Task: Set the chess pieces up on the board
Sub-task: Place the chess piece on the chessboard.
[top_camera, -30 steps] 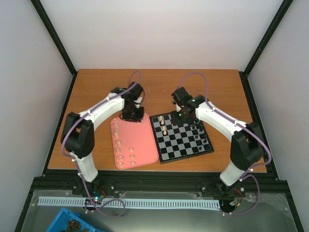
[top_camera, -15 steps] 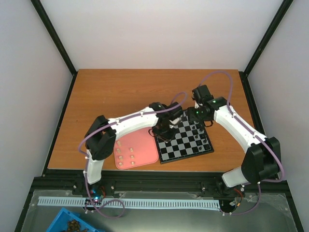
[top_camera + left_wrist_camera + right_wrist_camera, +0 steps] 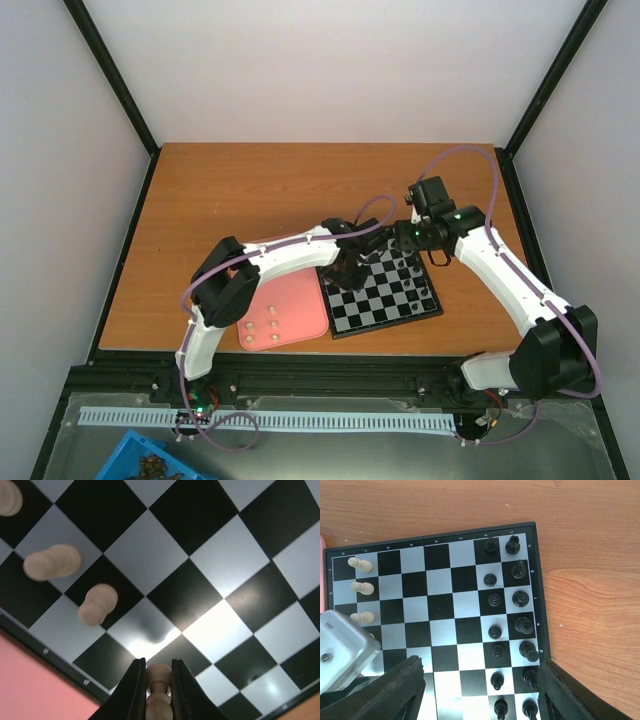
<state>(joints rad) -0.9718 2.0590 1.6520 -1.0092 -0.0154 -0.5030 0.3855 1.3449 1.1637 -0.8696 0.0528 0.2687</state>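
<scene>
The board (image 3: 392, 303) lies right of centre, with dark pieces (image 3: 520, 598) along its right two columns. My left gripper (image 3: 159, 667) is shut on a cream pawn (image 3: 159, 680) and holds it just above the board (image 3: 170, 550) near its left rim. Three cream pieces (image 3: 97, 602) stand on the second column from the left; the right wrist view shows them too (image 3: 362, 587). My right gripper (image 3: 480, 700) is open wide and empty, high over the board (image 3: 440, 605). In the top view it hangs at the board's far right corner (image 3: 420, 240), and the left gripper (image 3: 345, 272) is over the board's left side.
A pink tray (image 3: 295, 300) left of the board holds several cream pieces (image 3: 262, 325). The left arm crosses over the tray's far end. A blue bin (image 3: 150, 465) and a white rail (image 3: 270, 420) lie below the table's near edge. Black frame posts stand at the corners.
My left arm has swung from the pink tray to the board's left side with a cream pawn in its jaws. My right arm has drawn back to the right, off the board's middle.
</scene>
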